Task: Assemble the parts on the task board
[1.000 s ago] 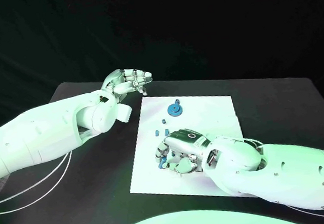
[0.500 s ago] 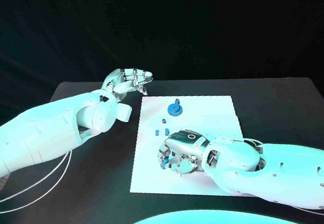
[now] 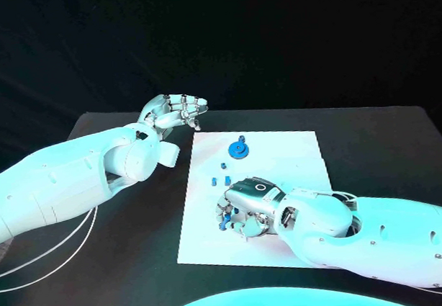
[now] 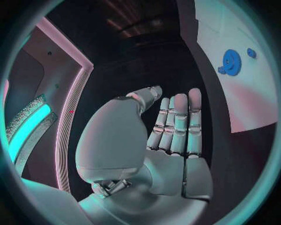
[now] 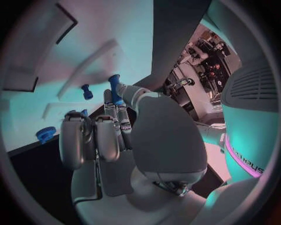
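The white task board [image 3: 285,163] lies in the middle of the table. A blue gear [image 3: 239,148] sits near its far edge, and small blue parts [image 3: 223,174] lie just nearer. My right hand [image 3: 249,210] hovers low over the board's near left part. In the right wrist view its thumb and a finger pinch a blue peg [image 5: 114,89], with another blue peg [image 5: 87,92] standing on the board [image 5: 35,56] beyond it. My left hand [image 3: 174,112] is raised off the board's far left corner. Its fingers [image 4: 177,119] are straight and hold nothing.
The black table [image 3: 133,226] extends to both sides of the board. The left wrist view shows the board [image 4: 234,93] off to one side with the gear [image 4: 232,62] on it. White cables [image 3: 44,266] hang by the table's left edge.
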### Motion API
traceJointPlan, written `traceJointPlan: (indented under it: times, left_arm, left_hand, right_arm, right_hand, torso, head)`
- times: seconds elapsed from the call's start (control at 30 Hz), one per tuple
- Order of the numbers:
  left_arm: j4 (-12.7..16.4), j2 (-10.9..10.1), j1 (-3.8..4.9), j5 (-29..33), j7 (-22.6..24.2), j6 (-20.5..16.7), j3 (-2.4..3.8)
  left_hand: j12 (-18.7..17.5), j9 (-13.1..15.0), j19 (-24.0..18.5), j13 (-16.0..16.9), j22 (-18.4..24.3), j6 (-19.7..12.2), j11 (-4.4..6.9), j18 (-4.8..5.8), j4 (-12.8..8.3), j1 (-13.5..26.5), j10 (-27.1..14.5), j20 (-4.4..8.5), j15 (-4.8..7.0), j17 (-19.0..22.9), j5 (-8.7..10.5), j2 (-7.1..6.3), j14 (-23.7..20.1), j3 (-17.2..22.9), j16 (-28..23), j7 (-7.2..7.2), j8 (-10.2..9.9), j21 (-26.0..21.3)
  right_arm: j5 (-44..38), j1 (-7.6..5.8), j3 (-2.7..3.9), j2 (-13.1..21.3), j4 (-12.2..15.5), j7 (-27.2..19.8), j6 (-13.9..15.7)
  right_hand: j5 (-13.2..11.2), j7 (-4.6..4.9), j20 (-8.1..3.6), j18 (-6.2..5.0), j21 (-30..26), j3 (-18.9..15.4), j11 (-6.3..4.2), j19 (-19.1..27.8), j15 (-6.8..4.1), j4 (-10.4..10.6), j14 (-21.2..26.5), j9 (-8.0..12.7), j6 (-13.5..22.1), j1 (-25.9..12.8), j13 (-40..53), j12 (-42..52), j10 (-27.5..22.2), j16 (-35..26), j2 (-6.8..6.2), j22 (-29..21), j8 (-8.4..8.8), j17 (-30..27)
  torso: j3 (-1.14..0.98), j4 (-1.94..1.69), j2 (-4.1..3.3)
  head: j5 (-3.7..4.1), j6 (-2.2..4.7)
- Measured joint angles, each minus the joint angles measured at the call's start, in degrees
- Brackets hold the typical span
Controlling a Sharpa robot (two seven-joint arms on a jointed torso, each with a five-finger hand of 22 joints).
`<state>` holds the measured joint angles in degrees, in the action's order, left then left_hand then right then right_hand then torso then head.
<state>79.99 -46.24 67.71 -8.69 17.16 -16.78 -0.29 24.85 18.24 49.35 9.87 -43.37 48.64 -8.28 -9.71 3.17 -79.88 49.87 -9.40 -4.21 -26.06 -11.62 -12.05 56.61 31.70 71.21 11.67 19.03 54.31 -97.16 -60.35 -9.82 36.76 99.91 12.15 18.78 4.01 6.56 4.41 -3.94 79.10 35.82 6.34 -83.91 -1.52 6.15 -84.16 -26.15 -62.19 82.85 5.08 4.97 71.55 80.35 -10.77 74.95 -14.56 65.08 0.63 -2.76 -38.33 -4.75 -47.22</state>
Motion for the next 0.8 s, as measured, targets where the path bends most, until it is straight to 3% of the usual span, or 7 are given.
traceJointPlan:
  times: [0.3,0.4,0.53,0.6,0.8]
  left_arm:
    - [0.00,0.00,0.01,-0.05,-0.02,0.04,0.00]
    - [0.00,0.00,0.01,-0.07,-0.03,0.05,0.00]
    - [0.00,0.00,0.01,-0.10,-0.05,0.07,0.00]
    - [0.00,0.00,0.01,-0.11,-0.06,0.09,0.00]
    - [-0.01,-0.03,0.01,-0.14,-0.12,0.16,0.00]
  left_hand:
    - [0.00,-0.01,0.00,0.00,0.00,0.00,0.00,0.00,0.00,0.00,0.00,0.00,0.00,0.00,0.00,0.00,0.00,0.00,0.00,0.00,0.00,0.00]
    - [0.00,-0.01,0.00,0.00,0.00,0.00,0.00,0.00,0.00,0.00,0.00,0.00,0.00,0.00,0.00,0.00,0.00,0.00,0.00,0.00,0.00,0.00]
    - [0.00,-0.01,0.00,0.00,0.00,0.00,0.00,0.00,0.00,0.00,0.00,0.00,0.00,0.00,0.00,0.00,0.00,0.00,0.00,0.00,0.00,0.00]
    - [0.00,-0.01,0.00,0.00,0.00,0.00,0.00,0.00,0.00,0.00,0.00,0.00,0.00,0.00,0.00,0.00,0.00,0.00,0.00,0.00,0.00,0.00]
    - [-0.01,-0.02,0.00,0.00,-0.01,0.00,-0.22,0.00,0.16,0.00,-0.21,0.00,0.00,-0.01,0.00,0.00,0.00,-0.16,0.00,0.00,0.36,0.00]
  right_arm:
    - [-0.74,0.08,-0.04,-0.38,-0.08,0.56,-0.34]
    - [-0.80,0.08,-0.09,-0.69,-0.31,0.56,-0.90]
    - [-0.78,0.02,-0.20,-1.04,-0.64,0.31,-1.60]
    - [-0.69,0.01,-0.23,-1.11,-0.69,0.15,-1.82]
    - [-0.47,0.10,-0.44,-1.11,-0.90,-0.18,-2.08]
  right_hand:
    - [0.24,-0.08,0.00,0.00,0.00,-0.05,0.00,0.00,0.00,-0.09,0.00,0.03,0.09,-0.18,0.01,0.14,0.00,0.00,-0.19,-0.01,0.00,-0.02]
    - [1.67,0.32,0.00,-0.01,0.00,-0.21,-0.02,0.00,0.01,-1.01,-0.02,-0.10,0.50,-2.38,0.20,0.30,0.02,0.00,-1.61,-0.01,0.00,-0.46]
    - [3.44,1.06,0.00,0.00,-0.46,-2.03,-2.31,0.00,0.31,-0.19,0.16,0.69,2.69,-6.26,0.07,-0.84,2.19,0.00,-3.73,-0.01,1.76,-0.69]
    - [3.98,1.34,0.00,0.00,-0.79,-2.64,-2.76,0.00,0.29,0.09,0.15,1.00,3.17,-7.01,0.02,-1.05,1.71,0.00,-4.49,-0.01,2.37,-0.69]
    - [4.32,1.54,0.43,-0.01,-1.43,-4.20,-1.82,0.01,0.70,-0.22,0.13,1.82,5.41,-7.66,-0.42,-1.13,-1.48,0.00,-5.31,-0.02,3.99,-0.82]
  torso:
    - [0.01,0.00,0.00]
    - [0.01,0.00,0.01]
    - [0.02,-0.02,0.01]
    - [0.02,-0.02,0.02]
    - [0.02,-0.02,0.02]
  head:
    - [-0.10,0.00]
    - [-0.10,-0.03]
    - [-0.10,-0.10]
    - [-0.10,-0.12]
    - [0.01,-0.12]
